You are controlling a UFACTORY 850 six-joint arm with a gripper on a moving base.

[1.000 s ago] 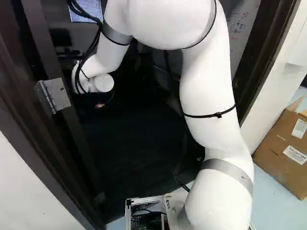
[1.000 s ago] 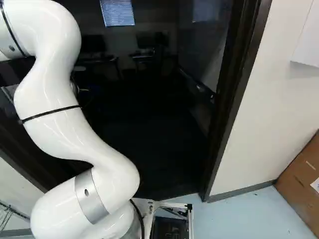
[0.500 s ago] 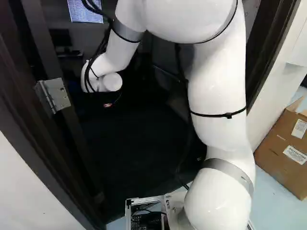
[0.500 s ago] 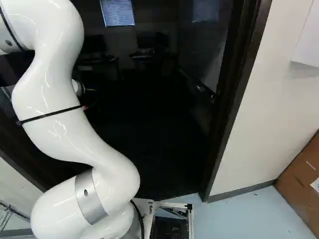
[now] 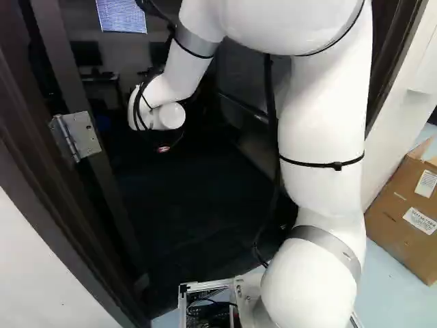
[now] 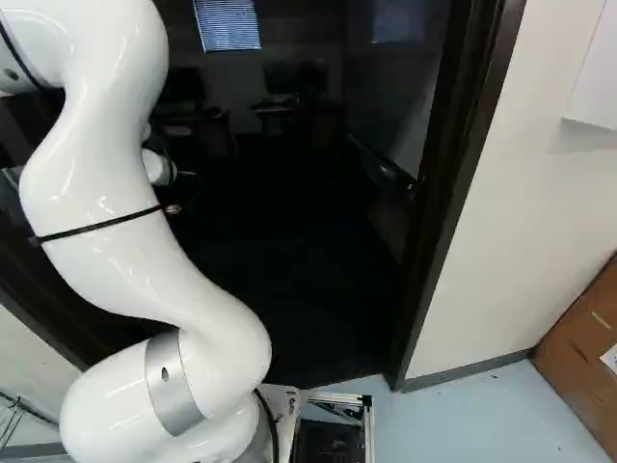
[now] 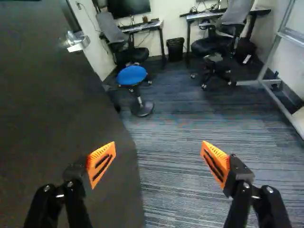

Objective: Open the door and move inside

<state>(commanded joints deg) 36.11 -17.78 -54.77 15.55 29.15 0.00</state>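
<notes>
I'm standing here watching the door (image 7: 52,114) hanging open on its hinge (image 5: 76,135), opening into the dark room at the left of the left base view. It is looking like a stiff, fairly heavy slab, one that should be swinging in an arc and not lifting, so a steady push near its free edge is probably enough. For pulling, the metal handle (image 7: 78,42) is offering the best hold, though it is likely to be slick and the pads could be slipping off it.

The claw (image 7: 158,153) is gripping nothing: its fingers are standing wide apart, one over the door's face, the other over the striped carpet (image 7: 190,190). The handle is sitting ahead of it, off on the door's side. The arm (image 5: 317,130) is rising tall from its base, bending over at the top and reaching forward through the doorway, its wrist (image 5: 157,116) hanging toward the hinge side. Farther in, a blue stool (image 7: 132,75) is standing near a desk (image 7: 142,26). To my eye, the door is open wide enough for the base to be rolling through; the frame (image 6: 453,183) could be catching it.
</notes>
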